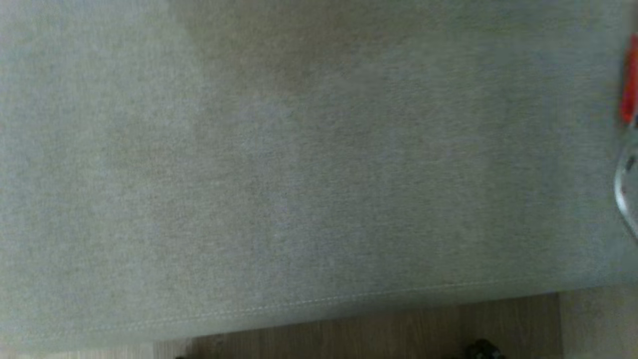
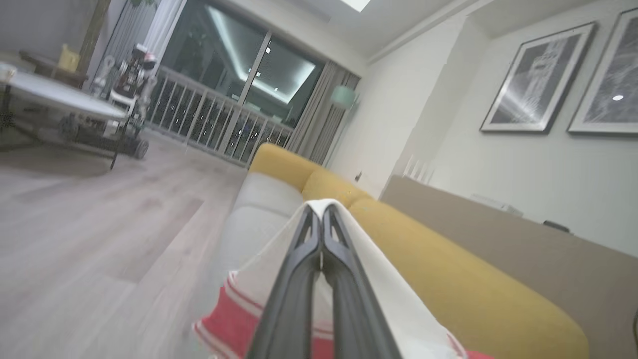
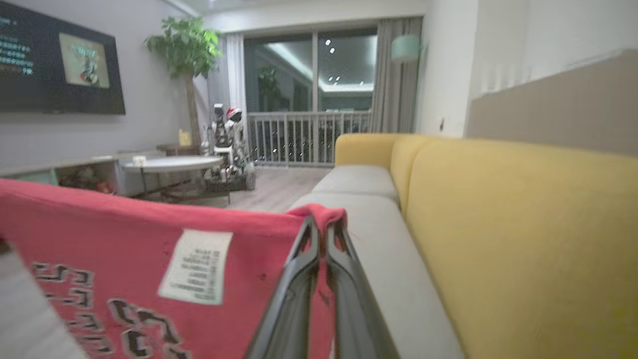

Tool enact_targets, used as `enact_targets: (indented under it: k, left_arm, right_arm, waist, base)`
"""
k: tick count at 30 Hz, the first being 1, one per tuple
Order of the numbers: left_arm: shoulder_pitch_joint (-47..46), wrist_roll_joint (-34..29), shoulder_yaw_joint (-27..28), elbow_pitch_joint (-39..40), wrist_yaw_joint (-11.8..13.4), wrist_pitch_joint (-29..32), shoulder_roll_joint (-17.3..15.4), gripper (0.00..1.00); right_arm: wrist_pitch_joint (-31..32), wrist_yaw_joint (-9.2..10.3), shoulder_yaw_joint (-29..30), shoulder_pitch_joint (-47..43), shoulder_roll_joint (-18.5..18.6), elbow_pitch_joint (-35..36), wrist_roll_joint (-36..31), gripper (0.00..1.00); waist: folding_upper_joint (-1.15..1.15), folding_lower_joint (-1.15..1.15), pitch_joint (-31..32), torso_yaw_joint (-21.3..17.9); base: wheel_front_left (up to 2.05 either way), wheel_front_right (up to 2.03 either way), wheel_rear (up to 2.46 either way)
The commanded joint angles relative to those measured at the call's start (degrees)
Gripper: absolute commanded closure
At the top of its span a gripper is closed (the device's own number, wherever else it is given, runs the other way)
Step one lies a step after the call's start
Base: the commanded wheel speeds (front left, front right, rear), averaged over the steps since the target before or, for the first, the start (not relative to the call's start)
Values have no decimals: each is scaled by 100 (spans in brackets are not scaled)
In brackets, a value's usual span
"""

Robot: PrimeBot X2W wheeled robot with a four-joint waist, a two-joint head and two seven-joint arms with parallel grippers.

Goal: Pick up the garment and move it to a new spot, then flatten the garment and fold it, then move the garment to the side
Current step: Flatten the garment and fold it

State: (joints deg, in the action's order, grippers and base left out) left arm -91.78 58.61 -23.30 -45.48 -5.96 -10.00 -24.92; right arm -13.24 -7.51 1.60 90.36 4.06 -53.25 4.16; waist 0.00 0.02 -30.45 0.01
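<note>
Right up close, the right gripper (image 3: pixel 324 227) is clenched on the top hem of the red knit garment with a white label and black lettering (image 3: pixel 124 239), which hangs off to that view's left. The left gripper (image 2: pixel 323 212) is pinched tight on a white, red-striped part of the same cloth, wrist rolled to a tilt. Both sets of fingers point along the yellow-backed sofa (image 3: pixel 498 209), holding the cloth above its grey seat cushion (image 1: pixel 299 174). Beyond lie the wood floor (image 2: pixel 99 224), a round white table (image 3: pixel 169 163) and the glass balcony doors (image 3: pixel 319 80).
</note>
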Motion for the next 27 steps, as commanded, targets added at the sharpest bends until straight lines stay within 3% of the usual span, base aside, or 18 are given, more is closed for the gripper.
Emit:
enact_targets:
  k: [1,5,8,18,21,27]
  left_arm:
    - [132,63,80,46,-55,-55,-220,100]
    - [951,379,38,-141,-142,-232,-86,100]
    - [1780,743,-116,203,-149,-200,-68,100]
    - [5321,1957,-418,1866,-148,180,-584,100]
    - [6203,2242,-326,2282,7,118,-693,100]
    - [7748,2710,-84,3528,574,-118,-853,100]
  right_arm:
    - [-66,2,-43,-10,-117,100,29,100]
    - [-156,2,-191,-467,-117,-206,169,100]
    - [-170,2,-193,-954,-117,-295,278,100]
    - [-15,2,118,-3320,21,-808,492,100]
    - [44,2,135,-3993,99,-798,600,100]
    - [99,2,58,-5181,136,-247,794,100]
  waist:
    - [0,-2,-234,238]
    - [0,-2,-69,316]
    - [0,-2,216,345]
    - [0,-2,1550,386]
    - [0,-2,1836,390]
    - [0,-2,2222,398]
  base:
    - [0,0,0]
    - [0,0,0]
    - [0,0,0]
    - [0,0,0]
    - [0,0,0]
    - [0,0,0]
